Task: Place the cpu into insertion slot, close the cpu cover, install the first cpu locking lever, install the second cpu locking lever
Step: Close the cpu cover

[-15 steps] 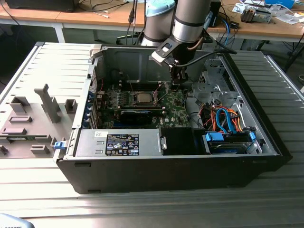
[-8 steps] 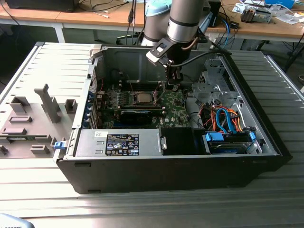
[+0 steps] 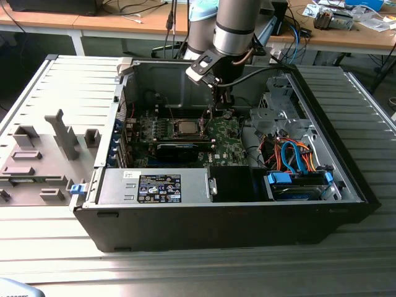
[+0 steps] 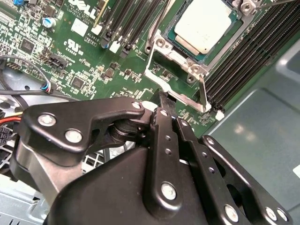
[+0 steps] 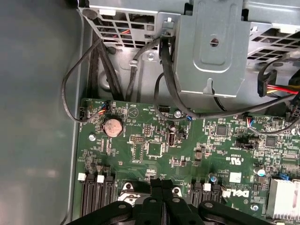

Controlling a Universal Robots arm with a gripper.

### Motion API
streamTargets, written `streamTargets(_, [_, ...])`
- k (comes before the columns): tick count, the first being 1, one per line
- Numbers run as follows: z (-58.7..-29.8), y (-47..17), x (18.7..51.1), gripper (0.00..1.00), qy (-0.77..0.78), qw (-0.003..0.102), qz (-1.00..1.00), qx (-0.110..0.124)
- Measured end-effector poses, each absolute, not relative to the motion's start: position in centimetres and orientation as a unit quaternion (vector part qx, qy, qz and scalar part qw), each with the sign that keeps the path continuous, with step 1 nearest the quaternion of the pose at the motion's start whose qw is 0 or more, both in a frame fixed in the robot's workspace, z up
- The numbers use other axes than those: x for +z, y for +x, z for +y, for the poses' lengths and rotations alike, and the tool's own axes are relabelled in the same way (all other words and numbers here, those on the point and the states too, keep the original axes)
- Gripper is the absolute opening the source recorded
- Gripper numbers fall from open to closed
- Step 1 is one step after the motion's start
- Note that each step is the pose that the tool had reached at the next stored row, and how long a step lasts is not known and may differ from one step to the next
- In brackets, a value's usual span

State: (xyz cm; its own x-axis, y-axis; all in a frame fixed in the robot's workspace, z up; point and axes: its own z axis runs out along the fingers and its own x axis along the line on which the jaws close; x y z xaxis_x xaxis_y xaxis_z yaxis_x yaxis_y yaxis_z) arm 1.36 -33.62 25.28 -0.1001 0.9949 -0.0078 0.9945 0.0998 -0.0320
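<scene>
Cpu (image 4: 204, 23) (square, matte silver) seated in insertion slot (image 4: 183, 47).

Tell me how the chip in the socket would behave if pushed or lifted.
The chip is a flat square with a metal top, so probably stiff and light. That top looks smooth, so a grip may slip. It sits inside the socket frame, so a sideways push likely moves it little.
</scene>
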Motion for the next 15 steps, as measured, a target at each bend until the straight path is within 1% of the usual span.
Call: streamTargets(15, [-33.61, 0.64, 25.16, 0.11, -0.671, 0.008, -0.742, 0.015])
